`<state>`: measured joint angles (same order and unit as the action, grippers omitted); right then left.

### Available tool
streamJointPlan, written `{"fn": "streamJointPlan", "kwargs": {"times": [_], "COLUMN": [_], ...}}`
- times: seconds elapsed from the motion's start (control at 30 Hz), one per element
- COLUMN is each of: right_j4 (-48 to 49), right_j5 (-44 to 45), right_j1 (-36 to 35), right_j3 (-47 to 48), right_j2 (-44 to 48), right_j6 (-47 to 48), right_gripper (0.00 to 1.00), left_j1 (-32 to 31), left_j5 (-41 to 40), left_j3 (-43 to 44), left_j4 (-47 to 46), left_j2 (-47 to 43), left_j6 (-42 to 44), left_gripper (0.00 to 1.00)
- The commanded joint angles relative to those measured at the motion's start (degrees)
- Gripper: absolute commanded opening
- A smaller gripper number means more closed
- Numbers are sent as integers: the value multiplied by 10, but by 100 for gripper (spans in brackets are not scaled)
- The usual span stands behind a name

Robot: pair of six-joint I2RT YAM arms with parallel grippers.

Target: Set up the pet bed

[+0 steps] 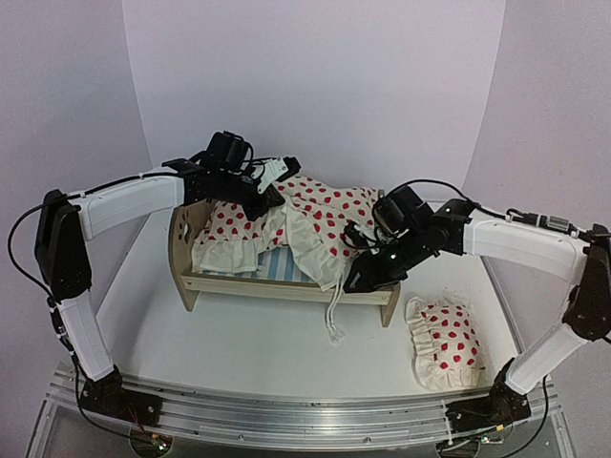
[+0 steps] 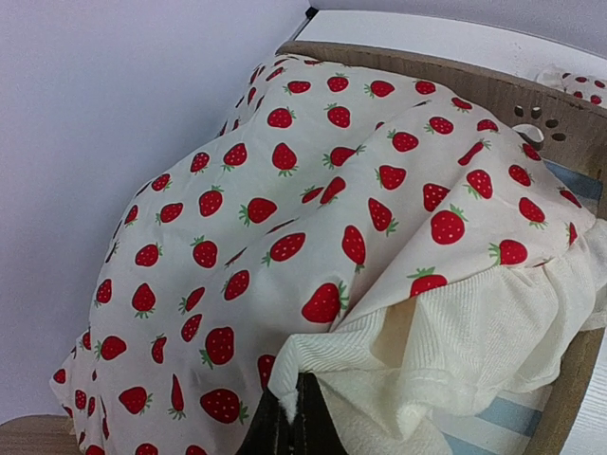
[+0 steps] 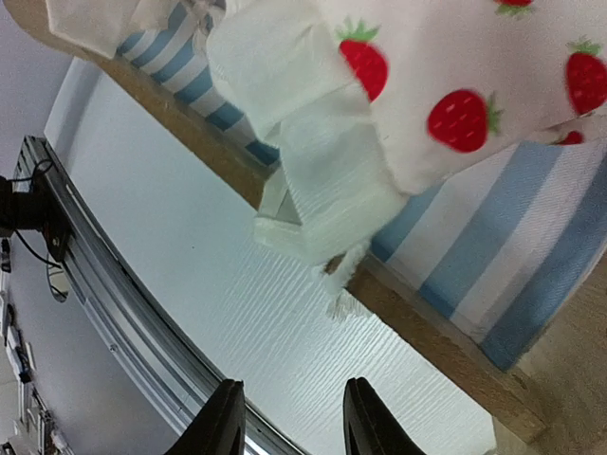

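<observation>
The plywood pet bed [image 1: 250,284] stands mid-table, headboard to the left, with its blue-and-white striped mattress [image 1: 283,267] partly showing. The cream strawberry-print blanket [image 1: 325,215] lies bunched over it and hangs over the front rail. My left gripper [image 1: 267,200] is above the middle of the bed, shut on the blanket's cream ruffle [image 2: 379,351]; its fingertips [image 2: 270,428] pinch the cloth. The paw-print cutout [image 2: 541,116] shows behind. My right gripper [image 1: 359,281] is open and empty at the front rail [image 3: 427,322] near the foot end, close to the blanket's hanging edge [image 3: 322,199].
A matching strawberry pillow [image 1: 444,343] lies on the table to the right front of the bed. The blanket's ties [image 1: 334,324] dangle onto the table. An aluminium rail [image 1: 286,415] runs along the near edge. White walls close in the back and sides.
</observation>
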<state>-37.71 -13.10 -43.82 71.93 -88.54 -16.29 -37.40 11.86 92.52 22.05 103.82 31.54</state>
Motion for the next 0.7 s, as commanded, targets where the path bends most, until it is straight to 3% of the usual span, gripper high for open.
{"fn": "streamJointPlan", "kwargs": {"times": [0.0,0.33,0.53,0.67], "right_j4": [88,164,165,164], "right_j5": [6,-15,25,29], "right_j1": [3,3,3,3], "right_j3": [-34,-51,-54,-53], "right_j2": [5,-45,-50,-46], "right_j6": [8,-23,-19,-16], "right_gripper": [36,34,22,7], "left_j1": [4,4,4,5], "left_j5": [4,11,14,15], "left_j3": [-5,-14,-20,-24], "left_j4": [-28,-33,-36,-37], "left_j2": [-32,-38,-43,-44], "left_j6": [-4,-2,-2,-2], "left_gripper": [0,0,0,0]}}
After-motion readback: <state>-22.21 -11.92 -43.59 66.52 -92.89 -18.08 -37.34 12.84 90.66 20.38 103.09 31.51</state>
